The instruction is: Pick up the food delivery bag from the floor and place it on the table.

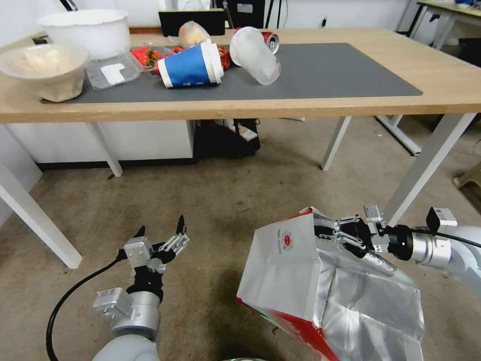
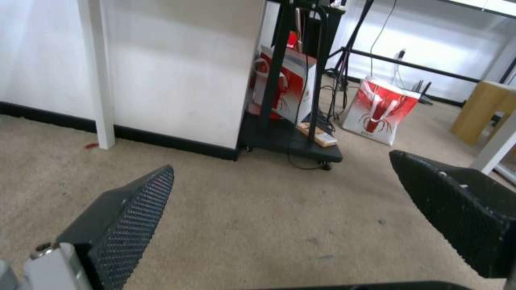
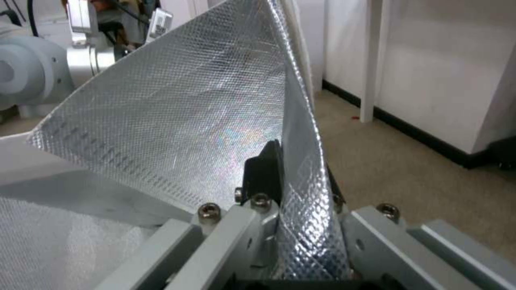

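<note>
The right hand (image 1: 334, 233) is clamped on the upper rim of the large boxy white paper food delivery bag with red side panels and silver foil lining (image 1: 290, 271). In the right wrist view one dark finger (image 3: 264, 169) lies against the inside of the foil wall (image 3: 177, 121), and the wall passes between the two fingers. The bag hangs tilted below and to the inner side of this hand, mouth gaping, with its lower red corner close to the greyish-beige carpet floor (image 1: 215, 200); whether that corner touches cannot be told.

Handling, as a judgement: the bag is light, thin-walled and soft. The foil creases readily and is probably slippery, and a single-wall pinch lets the body swing and fold. The paper rim could tear under a heavy load. The firmer hold is likely the folded rim near a corner, or the strap handles, which cannot be made out here.

The left hand (image 1: 160, 231) hovers over bare carpet, well apart from the bag, fingers spread wide and holding nothing.

Beyond both hands and above them stands the wide light-wood counter with white legs (image 1: 451, 85). The dark grey mat (image 1: 340, 70) on top is free ahead of the right hand; a toppled blue paper cup (image 1: 190, 65) and white bowls (image 1: 42, 70) occupy the part ahead of the left hand.
</note>
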